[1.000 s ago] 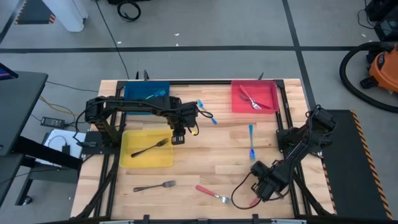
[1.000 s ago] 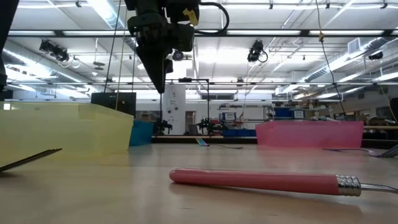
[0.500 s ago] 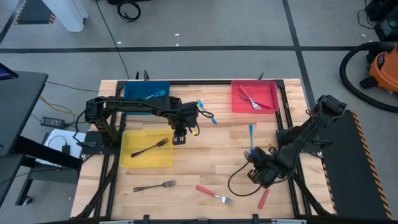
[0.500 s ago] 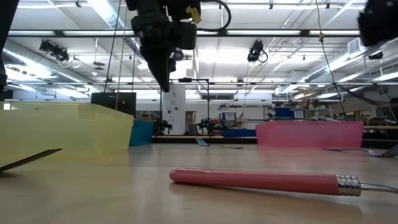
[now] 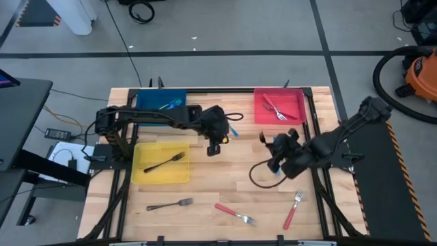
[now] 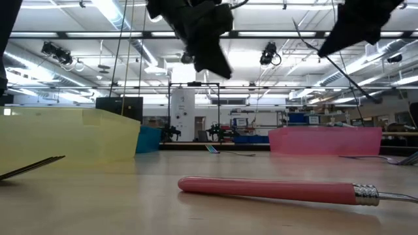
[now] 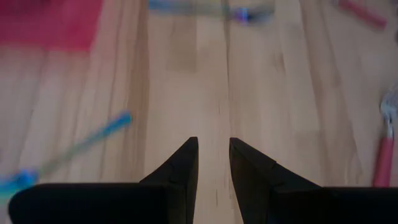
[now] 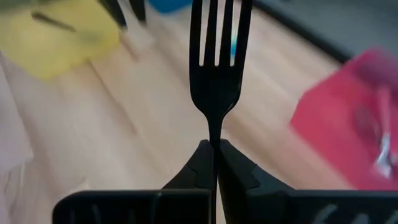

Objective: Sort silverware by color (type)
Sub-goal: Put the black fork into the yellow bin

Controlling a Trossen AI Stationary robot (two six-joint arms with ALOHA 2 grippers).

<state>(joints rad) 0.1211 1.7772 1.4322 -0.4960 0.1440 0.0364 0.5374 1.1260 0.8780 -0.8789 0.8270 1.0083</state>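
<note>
My right gripper [image 5: 270, 143] hangs above the table's middle right, shut on an all-black fork [image 8: 215, 68]. My left gripper [image 5: 214, 147] hovers above the table's centre, just right of the yellow tray [image 5: 147, 174]. It is open, and nothing lies between its fingers [image 7: 213, 158]. A black fork [image 5: 165, 161] lies flat in the yellow tray. Another black fork [image 5: 171, 204] and two red forks [image 5: 234, 213] [image 5: 292, 209] lie on the near part of the table. A blue fork [image 7: 81, 149] lies on the wood ahead of my left gripper. My right gripper pinches the black fork's thin neck [image 8: 214, 140], just below the tines, between its two fingers. The fork runs across the fingers and its tines stick out on one side of them. It is lifted clear of the table. The handle sticks out on the other side.
The blue tray [image 5: 151, 99] with a blue fork stands at the far left. The red tray [image 5: 295, 116] with red forks stands at the far right. A black frame borders the table. A loose cable [image 5: 258, 179] loops below my right arm. In the low view a red fork handle [image 6: 268, 189] lies close.
My right gripper has risen from the table's near right corner and swung toward the far edge and the centre, turning as it went. A red fork now shows where it was. My left gripper has tipped upward and shifted a little toward the right edge.
</note>
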